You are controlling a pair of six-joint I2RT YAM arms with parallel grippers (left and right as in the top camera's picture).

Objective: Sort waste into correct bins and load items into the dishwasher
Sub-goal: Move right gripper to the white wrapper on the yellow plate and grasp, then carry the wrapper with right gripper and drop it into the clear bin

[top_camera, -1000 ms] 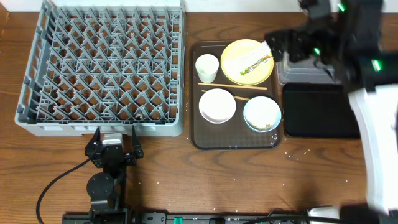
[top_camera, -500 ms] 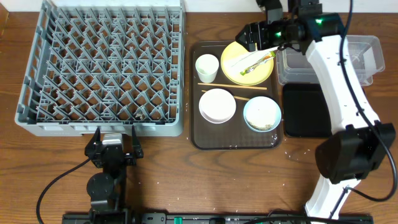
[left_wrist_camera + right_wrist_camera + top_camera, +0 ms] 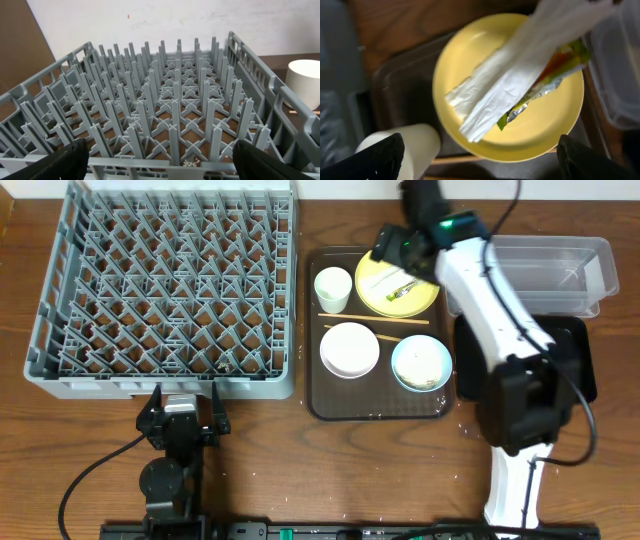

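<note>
Both left gripper [image 3: 185,400] and right gripper [image 3: 479,152] released; one wrapper [image 3: 515,75] on one plate [image 3: 550,125], two bowls [image 3: 349,348] [image 3: 421,363].

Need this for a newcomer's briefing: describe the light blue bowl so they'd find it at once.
Right of the big grey dish rack lies a dark brown tray. The light blue bowl sits in its front right corner, beside the white bowl. It is the only dish with a pale blue rim.

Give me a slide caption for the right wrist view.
Right gripper, jaws open, above paper wrapper on the yellow plate.
</note>
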